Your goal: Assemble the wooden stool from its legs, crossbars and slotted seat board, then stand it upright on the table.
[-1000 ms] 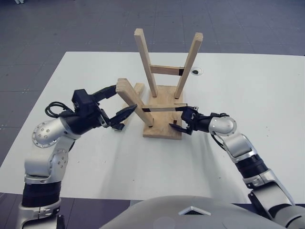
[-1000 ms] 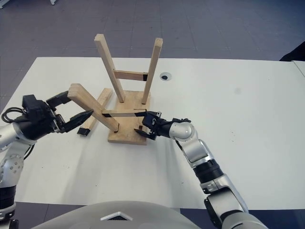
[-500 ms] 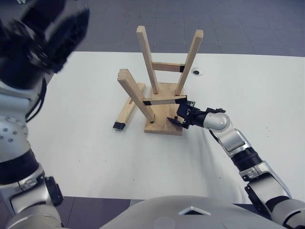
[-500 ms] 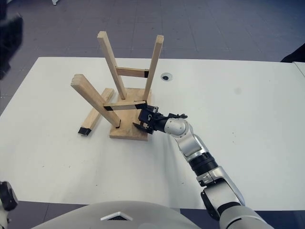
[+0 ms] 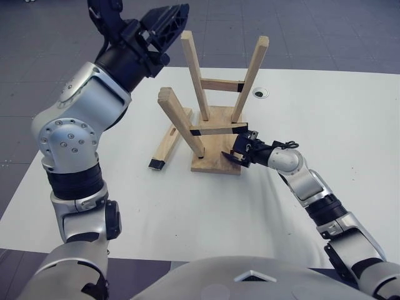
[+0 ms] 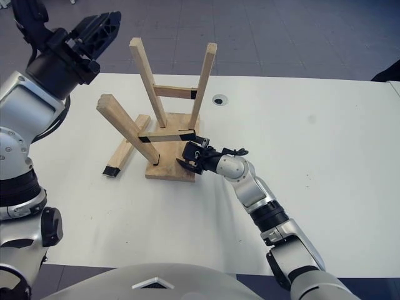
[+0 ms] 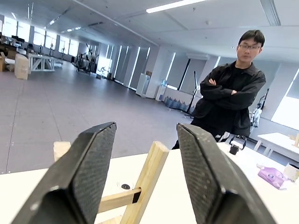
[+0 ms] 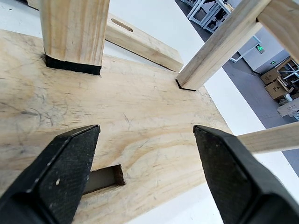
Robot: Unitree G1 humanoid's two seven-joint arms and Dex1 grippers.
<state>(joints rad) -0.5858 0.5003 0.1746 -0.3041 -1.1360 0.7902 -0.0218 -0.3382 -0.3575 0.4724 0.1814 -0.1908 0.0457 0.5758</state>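
Upside down near the middle of the white counter, the half-built pale wooden stool has its slotted seat board flat and three square legs pointing up, long axes near vertical, the near-left leg leaning outward. Likely to lever that leaning leg loose if bumped, since one slot is empty and the loose fourth leg lies just beside the board. Right gripper at the slot corner, fingers spread, pinching nothing. Left gripper high above, spread too

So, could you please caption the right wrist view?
Open right gripper above an empty slot in the pale wooden seat board.
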